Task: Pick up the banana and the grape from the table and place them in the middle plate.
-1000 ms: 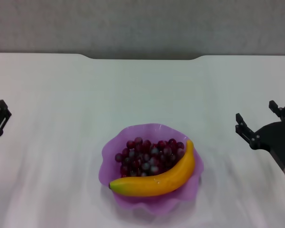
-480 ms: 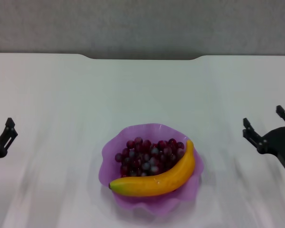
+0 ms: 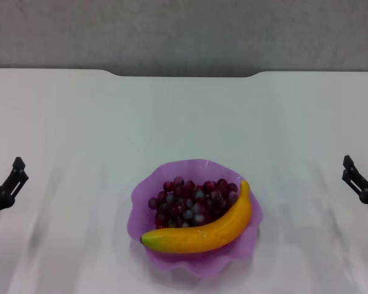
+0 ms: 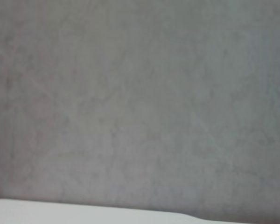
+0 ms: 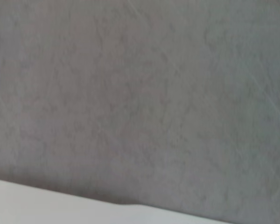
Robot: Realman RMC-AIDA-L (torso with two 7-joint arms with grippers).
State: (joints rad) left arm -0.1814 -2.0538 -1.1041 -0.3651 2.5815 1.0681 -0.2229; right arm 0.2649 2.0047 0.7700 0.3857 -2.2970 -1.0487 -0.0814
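Plate: translucent purple plastic plate with a wavy scalloped rim (image 3: 141, 190), standing on the wide white worktop (image 3: 184, 116), near its front middle.
Banana: curved yellow-orange banana (image 3: 202, 231) lying in the plate along its near side, touching the grapes.
Grapes: bunch of small dark red-purple grapes (image 3: 187, 199) in the plate, behind the banana.
Left gripper (image 3: 6, 184): at the worktop's left edge, well apart from the plate; holds nothing; its fingers are fully parted.
Right gripper (image 3: 359, 180): at the right edge, mostly cut off; seemingly empty; fingers fully open.
Wrist views: grey wall (image 4: 140, 93) above a strip of worktop.
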